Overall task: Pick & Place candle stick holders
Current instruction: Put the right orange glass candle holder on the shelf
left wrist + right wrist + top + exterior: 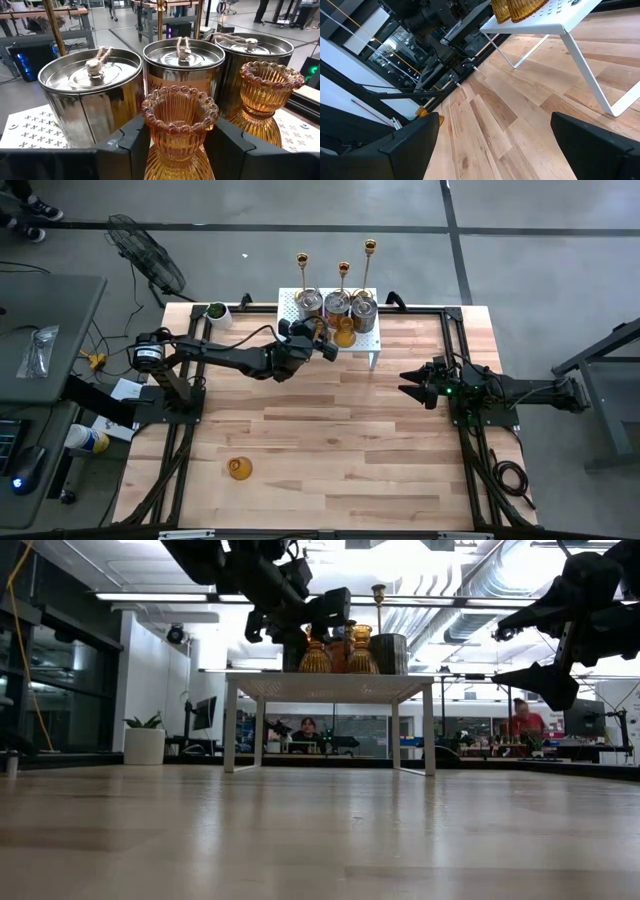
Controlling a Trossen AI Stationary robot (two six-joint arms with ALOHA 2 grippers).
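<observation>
On the white rack (290, 310) at the table's far middle stand three silver cups (90, 95), with three gold sticks (344, 270) behind them. Two amber glass holders stand at the rack's near edge. My left gripper (177, 135) is shut on one amber holder (179, 112). The other amber holder (270, 80) stands beside it, untouched. A third amber holder (238, 468) sits on the table near the front left. At the table's right side my right gripper (408, 383) waits, open with nothing between its fingers. My left gripper pinches the amber holder's ribbed body (155, 145), below its beaded rim, between its two fingers (127, 147). The fingers come at it nearly level, from the table's left side. The holder is upright; in the low view it stands on the rack top (330, 680).
A white pot with a green plant stands at the table's far left corner. The rack's thin legs (585, 65) stand on the table between the two arms. The table's middle and near right are bare wood. People sit in the room beyond the table.
</observation>
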